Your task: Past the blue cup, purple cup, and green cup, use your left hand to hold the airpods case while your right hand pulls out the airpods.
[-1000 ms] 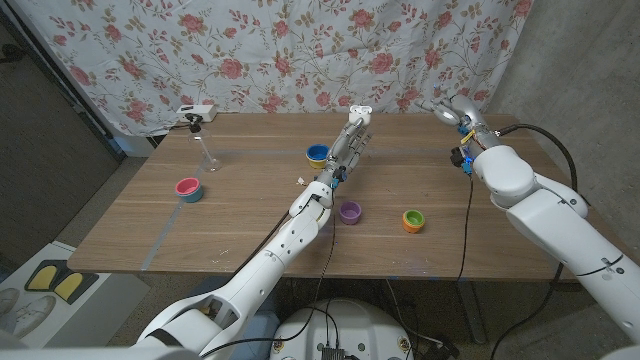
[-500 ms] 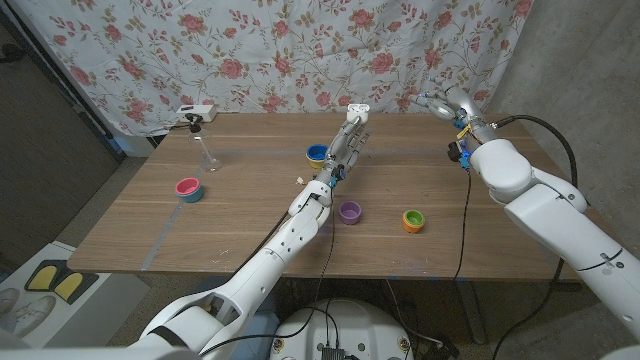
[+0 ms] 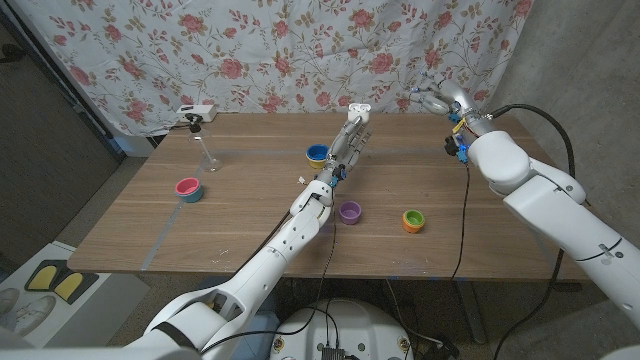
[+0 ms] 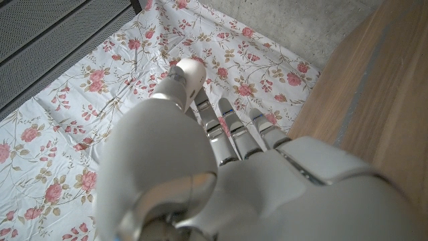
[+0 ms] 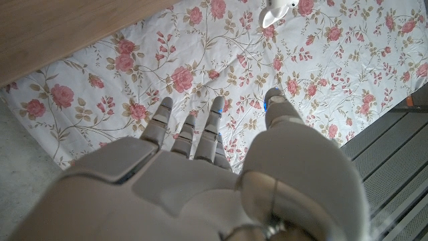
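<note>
A: We've got the left hand [image 3: 352, 135] stretched out over the wood-grain table [image 3: 250, 215], glossy silver-grey fingers pinching the small rounded airpods case [image 3: 359, 106] at the far edge, past the blue cup [image 3: 317, 154].

B: Yep. Our right hand [image 3: 437, 101] hangs by the floral curtain [image 3: 300, 50], fingers apart, holding nothing. Squat round purple cup [image 3: 349, 211] and green cup [image 3: 413, 220] sit nearer us.

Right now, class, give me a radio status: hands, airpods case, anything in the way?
Left hand holds the airpods case. Right hand open, away at the far right edge. Blue cup beside the left hand.
</note>
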Controlling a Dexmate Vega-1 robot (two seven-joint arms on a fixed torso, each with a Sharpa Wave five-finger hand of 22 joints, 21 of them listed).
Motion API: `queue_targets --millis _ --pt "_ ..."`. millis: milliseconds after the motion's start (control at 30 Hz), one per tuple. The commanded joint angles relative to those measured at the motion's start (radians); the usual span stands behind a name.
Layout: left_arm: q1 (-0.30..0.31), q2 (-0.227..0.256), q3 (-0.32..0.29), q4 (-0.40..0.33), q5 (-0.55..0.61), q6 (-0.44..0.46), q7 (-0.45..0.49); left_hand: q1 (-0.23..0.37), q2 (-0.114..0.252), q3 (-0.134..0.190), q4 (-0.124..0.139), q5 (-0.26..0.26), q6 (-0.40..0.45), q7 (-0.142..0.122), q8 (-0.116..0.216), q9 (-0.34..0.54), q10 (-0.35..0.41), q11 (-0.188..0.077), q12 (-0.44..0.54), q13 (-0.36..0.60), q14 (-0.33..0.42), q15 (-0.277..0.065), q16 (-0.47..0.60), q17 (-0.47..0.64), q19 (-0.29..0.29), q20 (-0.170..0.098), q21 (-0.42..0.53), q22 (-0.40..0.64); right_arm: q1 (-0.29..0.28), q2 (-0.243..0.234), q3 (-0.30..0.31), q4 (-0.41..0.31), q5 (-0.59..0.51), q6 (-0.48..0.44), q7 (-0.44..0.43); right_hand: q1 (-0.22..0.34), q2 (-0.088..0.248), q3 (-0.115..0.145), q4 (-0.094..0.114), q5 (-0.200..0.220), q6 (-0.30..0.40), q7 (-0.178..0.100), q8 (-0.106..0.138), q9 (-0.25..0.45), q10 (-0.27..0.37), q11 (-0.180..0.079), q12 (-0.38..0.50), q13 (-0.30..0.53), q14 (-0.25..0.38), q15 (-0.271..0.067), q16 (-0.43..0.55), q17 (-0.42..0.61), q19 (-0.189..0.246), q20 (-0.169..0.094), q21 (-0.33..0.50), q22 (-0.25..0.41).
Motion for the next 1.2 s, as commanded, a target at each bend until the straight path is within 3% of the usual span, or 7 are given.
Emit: queue_targets --millis 33,367,567,667,1200 --pt "-0.008 0.007 0.002 0.008 0.003 0.019 -0.014 0.007 0.008 0.001 0.002 0.006 0.005 -0.003 0.009 0.000 0.051 -0.055 0.045 0.080 0.028 -0.039 -0.002 0.006 -0.001 0.003 0.006 0.002 0.057 -0.029 -0.064 -0.028 -0.103 -0.052 0.009 0.016 0.001 0.008 0.003 0.011 -0.010 0.015 -0.002 -0.001 0.013 0.049 -0.001 0.005 0.013 0.009 0.007 0.000 -0.005 0.003 0.006 0.003" --pt "-0.028 0.010 0.005 0.045 0.015 0.009 -0.068 0.008 0.007 0.001 0.002 0.005 0.009 -0.003 0.013 -0.005 0.052 -0.055 0.045 0.080 0.031 -0.039 -0.002 0.009 -0.001 0.003 0.007 0.002 0.097 -0.050 -0.089 -0.045 -0.136 -0.084 0.056 0.027 0.000 0.012 0.003 0.022 -0.016 0.029 -0.005 -0.001 0.055 0.061 0.009 0.006 0.042 0.015 0.018 -0.002 -0.003 0.003 0.006 0.003" --pt "-0.021 0.013 0.007 0.031 0.018 0.013 -0.065 0.007 0.009 0.001 0.003 0.004 0.016 -0.002 0.016 -0.008 0.053 -0.056 0.045 0.079 0.032 -0.038 -0.002 0.011 -0.003 0.004 0.006 0.002 0.122 -0.058 -0.105 -0.049 -0.143 -0.101 0.091 0.030 -0.001 0.013 0.003 0.026 -0.026 0.030 -0.009 -0.001 0.061 0.065 0.008 0.005 0.051 0.013 0.021 -0.003 -0.002 0.004 0.007 0.003" --pt "-0.021 0.016 0.008 0.028 0.022 0.015 -0.065 0.007 0.010 0.001 0.004 0.004 0.016 -0.002 0.017 -0.009 0.053 -0.056 0.045 0.079 0.032 -0.038 -0.002 0.011 -0.003 0.003 0.006 0.002 0.133 -0.060 -0.109 -0.050 -0.141 -0.109 0.110 0.032 -0.002 0.013 0.003 0.030 -0.028 0.019 -0.010 -0.001 0.070 0.058 0.008 0.003 0.056 0.008 0.023 -0.004 0.000 0.003 0.007 0.003" --pt "-0.016 0.011 0.007 0.031 0.011 0.012 -0.101 0.007 0.009 0.000 0.005 0.002 0.018 -0.002 0.020 -0.017 0.056 -0.057 0.045 0.078 0.039 -0.038 0.001 0.017 -0.004 0.005 0.006 0.002 0.172 -0.090 -0.128 -0.092 -0.155 -0.159 0.183 0.045 -0.002 0.018 0.004 0.046 -0.051 0.026 -0.016 -0.002 0.103 0.056 0.010 -0.001 0.077 0.006 0.031 -0.006 0.003 0.004 0.008 0.003"
